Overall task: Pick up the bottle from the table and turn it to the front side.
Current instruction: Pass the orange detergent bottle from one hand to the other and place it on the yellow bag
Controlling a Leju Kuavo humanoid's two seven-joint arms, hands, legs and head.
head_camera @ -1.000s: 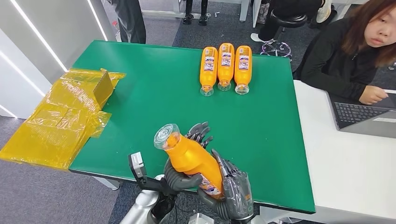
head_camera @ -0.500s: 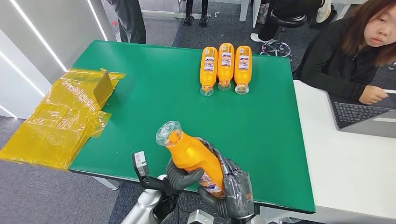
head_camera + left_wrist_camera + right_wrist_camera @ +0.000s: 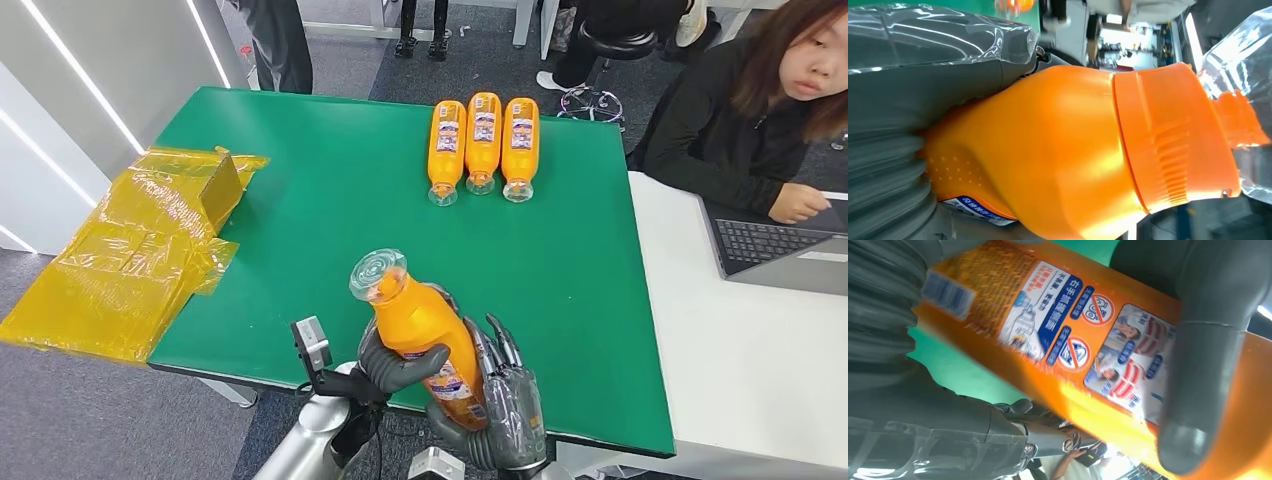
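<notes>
Tilted more upright than a second ago, the orange bottle (image 3: 422,330) is raised over the near edge of the green table (image 3: 300,220), its cap end far-left, gripped by the left hand (image 3: 395,365) as the right hand (image 3: 500,405) lets go.

So I've got the bottle (image 3: 425,335) up over the near edge of the table (image 3: 300,230), my left hand (image 3: 392,367) on its left, my right hand (image 3: 500,405) on its right. Three more bottles (image 3: 483,145) lie side by side at the far edge, a wrapped bundle (image 3: 140,250) hangs off the left side, and a laptop (image 3: 780,255) sits on the next table to the right.
</notes>
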